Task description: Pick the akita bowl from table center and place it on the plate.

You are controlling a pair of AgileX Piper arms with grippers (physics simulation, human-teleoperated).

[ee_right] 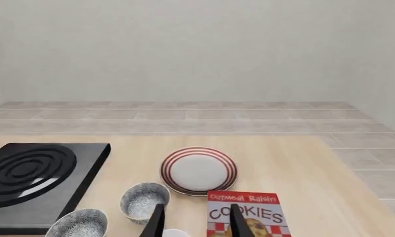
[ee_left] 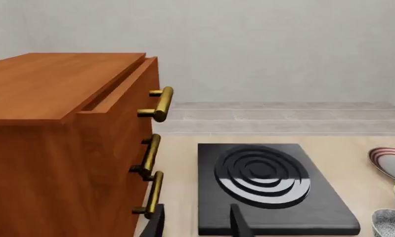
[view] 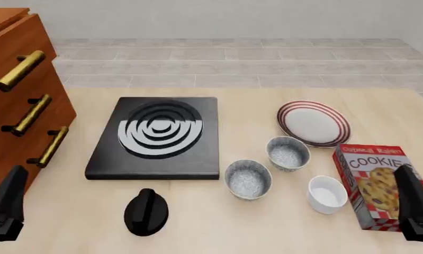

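Left end effector (view: pixel 3 209) at near-left edge, fingers apart, empty. Hob (view: pixel 156 136) left of centre. Akita bowl (view: pixel 248 179) on worktop (view: pixel 218 227) centre, apart from plate (view: pixel 314 123) far right. Right end effector (view: pixel 416 209) near right, parted, empty.

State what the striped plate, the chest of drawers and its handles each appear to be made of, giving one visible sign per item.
Plate: likely glazed ceramic, smooth white face with dark red rings. Chest of drawers: looks like wood, warm reddish-brown with faint grain. Handles: probably brass-like metal, golden with a sheen. As renders, these stay guesses.
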